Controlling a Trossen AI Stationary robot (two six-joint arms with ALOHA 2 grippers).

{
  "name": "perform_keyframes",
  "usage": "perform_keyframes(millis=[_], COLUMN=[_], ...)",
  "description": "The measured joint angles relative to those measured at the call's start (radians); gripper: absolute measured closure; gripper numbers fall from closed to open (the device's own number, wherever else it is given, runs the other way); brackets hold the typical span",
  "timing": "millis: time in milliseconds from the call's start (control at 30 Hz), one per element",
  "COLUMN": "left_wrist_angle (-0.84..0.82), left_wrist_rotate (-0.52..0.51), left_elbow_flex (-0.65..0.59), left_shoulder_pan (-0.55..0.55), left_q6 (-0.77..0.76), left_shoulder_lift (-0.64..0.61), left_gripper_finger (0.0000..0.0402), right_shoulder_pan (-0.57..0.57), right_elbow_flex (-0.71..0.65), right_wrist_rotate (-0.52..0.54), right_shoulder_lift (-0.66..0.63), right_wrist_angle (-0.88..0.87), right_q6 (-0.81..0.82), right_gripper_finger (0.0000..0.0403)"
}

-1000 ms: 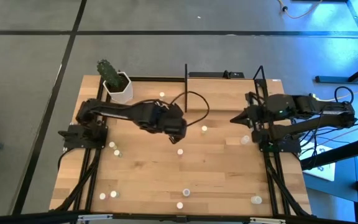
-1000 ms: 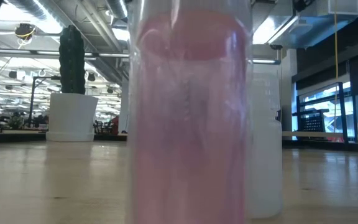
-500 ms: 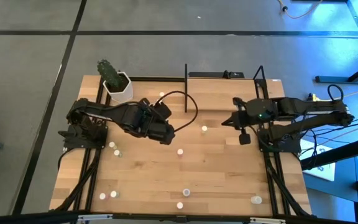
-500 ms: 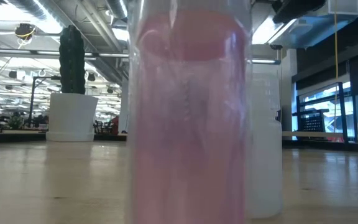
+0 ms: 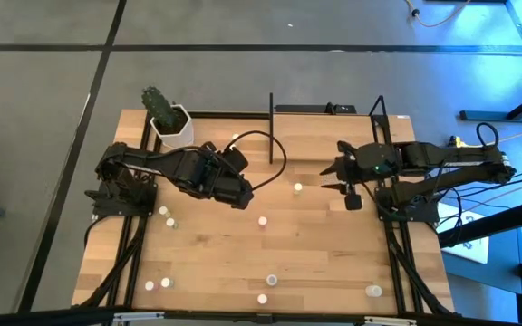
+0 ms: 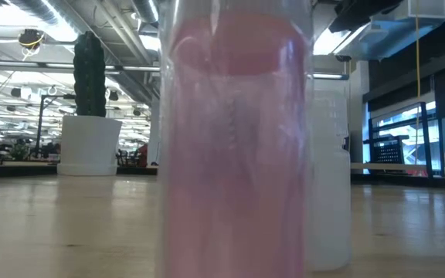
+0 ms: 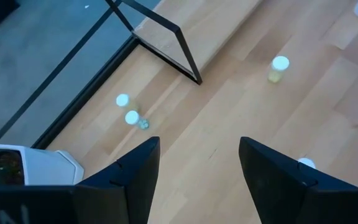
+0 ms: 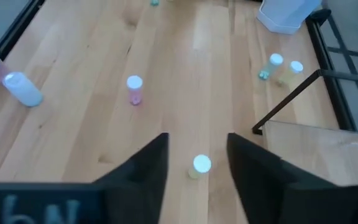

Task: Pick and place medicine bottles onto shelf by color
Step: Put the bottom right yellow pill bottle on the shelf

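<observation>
Small medicine bottles stand scattered on the wooden tabletop. A yellowish one (image 5: 298, 188) and a white-capped pink one (image 5: 263, 220) stand mid-table, and others near the front edge (image 5: 271, 281). The shelf (image 5: 333, 145), a light board between black uprights, stands at the far edge. My right gripper (image 5: 326, 177) hovers open just right of the yellowish bottle (image 8: 199, 167), clear of it. My left gripper (image 5: 246, 197) hovers open mid-table, left of both bottles, with nothing between its fingers (image 7: 199, 142).
A white hexagonal pot with a cactus (image 5: 170, 125) stands at the far left corner. Two bottles (image 7: 127, 109) stand near the shelf's left upright. In the low view a pink bottle (image 6: 238, 139) fills the picture, with a white one (image 6: 332, 170) behind it.
My left gripper has drawn back toward the table's left edge and risen a little, staying open. My right gripper has moved toward the table's left, nearer the yellowish bottle, dipped slightly, and its fingers have opened. No bottle has moved.
</observation>
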Motion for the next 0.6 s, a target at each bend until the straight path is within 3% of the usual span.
perform_keyframes(millis=[233, 433, 600], left_wrist_angle=[0.000, 0.000, 0.000], left_wrist_rotate=[0.000, 0.000, 0.000], left_elbow_flex=[0.000, 0.000, 0.000], left_shoulder_pan=[0.000, 0.000, 0.000], left_q6=[0.006, 0.008, 0.008], left_shoulder_lift=[0.001, 0.001, 0.001], left_gripper_finger=[0.0188, 0.0188, 0.0188], right_shoulder_pan=[0.000, 0.000, -0.022], right_elbow_flex=[-0.002, -0.003, -0.004], right_wrist_rotate=[-0.008, -0.011, -0.010], right_shoulder_lift=[0.043, 0.159, 0.278], right_wrist_angle=[0.017, 0.021, 0.029], right_q6=[-0.143, -0.193, -0.121], right_gripper_finger=[0.0164, 0.0168, 0.0173])
